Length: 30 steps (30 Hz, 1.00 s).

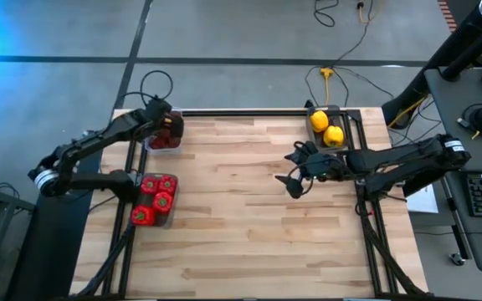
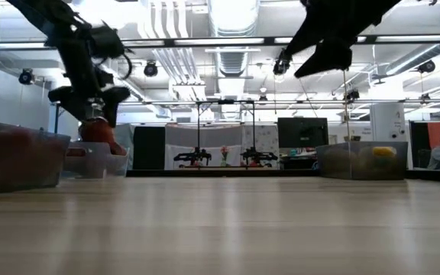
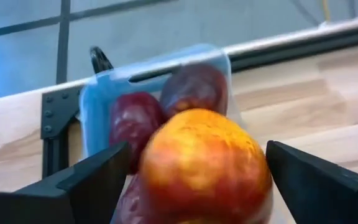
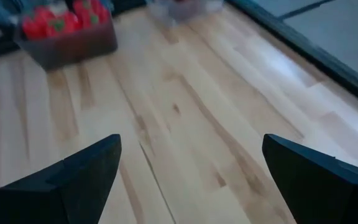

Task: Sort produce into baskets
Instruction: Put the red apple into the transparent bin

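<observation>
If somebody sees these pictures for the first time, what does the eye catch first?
Probably the orange-red fruit between the left gripper's open fingers, above the far-left basket of maroon fruits. Then the basket of red peppers at the left edge, and the yellow pieces far right.

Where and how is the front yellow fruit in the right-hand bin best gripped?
Probably across its round middle, coming straight down from above: the yellow fruit lies in the bin, whose walls and the second yellow piece block its sides.
</observation>
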Each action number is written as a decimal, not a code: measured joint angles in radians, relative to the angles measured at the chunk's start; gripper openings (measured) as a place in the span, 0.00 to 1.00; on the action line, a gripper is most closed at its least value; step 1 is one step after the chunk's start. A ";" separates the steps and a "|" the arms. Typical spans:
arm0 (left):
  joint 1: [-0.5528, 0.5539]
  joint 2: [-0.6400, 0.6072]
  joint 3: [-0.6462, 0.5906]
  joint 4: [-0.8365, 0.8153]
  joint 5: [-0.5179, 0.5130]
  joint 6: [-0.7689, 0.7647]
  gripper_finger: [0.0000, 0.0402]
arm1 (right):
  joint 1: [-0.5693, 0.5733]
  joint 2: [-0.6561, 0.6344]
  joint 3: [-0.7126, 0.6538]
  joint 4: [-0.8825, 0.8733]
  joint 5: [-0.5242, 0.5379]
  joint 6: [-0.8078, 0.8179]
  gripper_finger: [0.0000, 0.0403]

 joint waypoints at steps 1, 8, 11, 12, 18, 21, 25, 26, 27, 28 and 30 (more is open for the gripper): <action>0.000 -0.024 0.005 -0.009 0.007 0.000 0.89 | 0.000 -0.017 0.000 -0.001 0.006 0.004 0.95; -0.030 -0.279 0.003 -0.034 0.236 0.010 0.89 | 0.000 -0.183 -0.088 0.014 0.026 0.083 0.95; -0.087 -0.382 -0.013 -0.012 0.308 0.027 0.89 | 0.000 -0.276 -0.186 0.084 0.025 0.114 0.92; -0.113 -0.415 -0.017 0.001 0.313 0.029 0.89 | 0.000 -0.307 -0.217 0.123 0.018 0.114 0.91; -0.252 -0.553 -0.068 0.062 0.314 -0.018 0.89 | 0.000 -0.434 -0.302 0.199 0.004 0.116 0.73; -0.296 -0.544 -0.108 0.112 0.242 -0.070 0.89 | 0.000 -0.449 -0.305 0.195 0.011 0.104 0.64; -0.326 -0.480 -0.155 0.199 0.213 -0.075 0.89 | -0.009 -0.382 -0.298 0.189 0.092 0.052 0.61; -0.330 -0.469 -0.160 0.228 0.214 -0.070 0.89 | -0.018 -0.349 -0.293 0.188 0.108 0.050 0.61; -0.331 -0.459 -0.162 0.256 0.213 -0.060 0.89 | -0.028 -0.315 -0.287 0.189 0.112 0.048 0.62; -0.331 -0.448 -0.164 0.283 0.212 -0.046 0.89 | -0.038 -0.281 -0.280 0.189 0.113 0.042 0.64; -0.331 -0.424 -0.168 0.330 0.212 -0.005 0.89 | -0.051 -0.203 -0.263 0.189 0.113 0.020 0.68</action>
